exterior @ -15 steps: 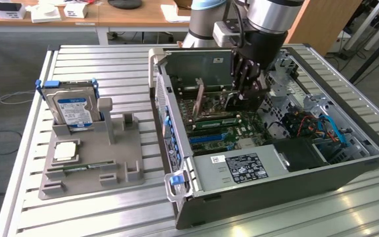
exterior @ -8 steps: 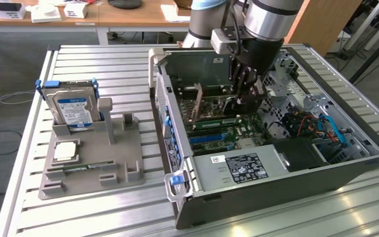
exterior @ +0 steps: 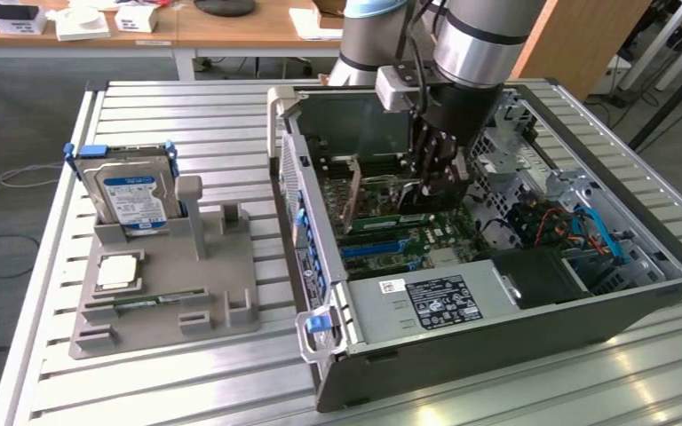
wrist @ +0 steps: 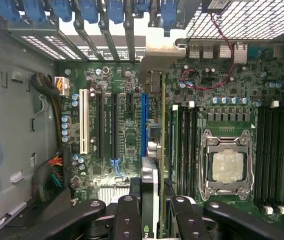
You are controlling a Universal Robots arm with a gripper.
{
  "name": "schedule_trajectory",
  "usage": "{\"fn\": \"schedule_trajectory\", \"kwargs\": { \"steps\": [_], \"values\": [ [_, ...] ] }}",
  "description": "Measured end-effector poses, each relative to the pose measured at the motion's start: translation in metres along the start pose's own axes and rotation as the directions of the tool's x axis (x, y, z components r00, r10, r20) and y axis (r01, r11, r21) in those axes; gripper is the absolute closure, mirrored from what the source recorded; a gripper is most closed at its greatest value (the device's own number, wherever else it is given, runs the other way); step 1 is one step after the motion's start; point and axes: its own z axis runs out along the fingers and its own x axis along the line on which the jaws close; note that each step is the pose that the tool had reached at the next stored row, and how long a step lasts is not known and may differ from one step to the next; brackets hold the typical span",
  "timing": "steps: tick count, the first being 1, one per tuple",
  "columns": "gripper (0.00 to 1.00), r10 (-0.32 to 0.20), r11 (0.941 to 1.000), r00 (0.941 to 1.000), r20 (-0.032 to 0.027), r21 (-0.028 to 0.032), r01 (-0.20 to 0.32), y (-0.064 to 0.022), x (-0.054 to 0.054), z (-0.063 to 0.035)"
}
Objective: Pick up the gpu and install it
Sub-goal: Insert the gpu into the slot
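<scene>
1. Gripper [wrist: 153, 216] hangs inside the computer case [exterior: 625, 311]. Its black fingers [wrist: 127, 220] pinch the gpu [wrist: 150, 187] from both flat sides. The arm [exterior: 483, 35] comes down into the case from above.
2. Under the case is a slatted metal table [exterior: 152, 115], which carries everything else too.
3. The case lies on its side with the side panel off, so its inside faces upward.
4. A grey holder [exterior: 217, 266] stands on the table beside the case, on the exterior view's left of it and a little apart.
5. A green motherboard [wrist: 122, 100] covers the floor of the case.
6. A power supply [exterior: 430, 302] with a black-and-white label fills the end of the case nearest the exterior camera.
7. A hard drive [exterior: 130, 197] stands upright in the holder, on the side away from the case.
8. The gpu is held on edge inside the case, over the motherboard and just beside the long blue slot [wrist: 143, 120], running along it. One end points toward the case wall with the row of blue latches [wrist: 89, 10]. Whether its lower edge sits in a slot, I cannot tell.
9. A processor socket [wrist: 227, 167] with a metal frame sits on the case floor near the card.
10. A memory stick [exterior: 139, 303] lies flat in the holder, well apart from the case.
</scene>
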Motion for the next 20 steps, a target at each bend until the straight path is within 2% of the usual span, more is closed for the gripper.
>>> {"fn": "schedule_trajectory", "kwargs": {
  "steps": [5, 16, 20],
  "values": [
    [0.73, 0.000, 1.0000, 1.0000, 0.0002, 0.0001, 0.000, 0.0002, 0.0000, 0.0009],
    [0.73, 0.000, 1.0000, 1.0000, 0.0000, 0.0000, 0.000, 0.0091, 0.0001, 0.0042],
    [0.73, 0.000, 1.0000, 1.0000, 0.0000, 0.0000, 0.000, 0.0095, 0.0002, 0.0052]
  ]
}}
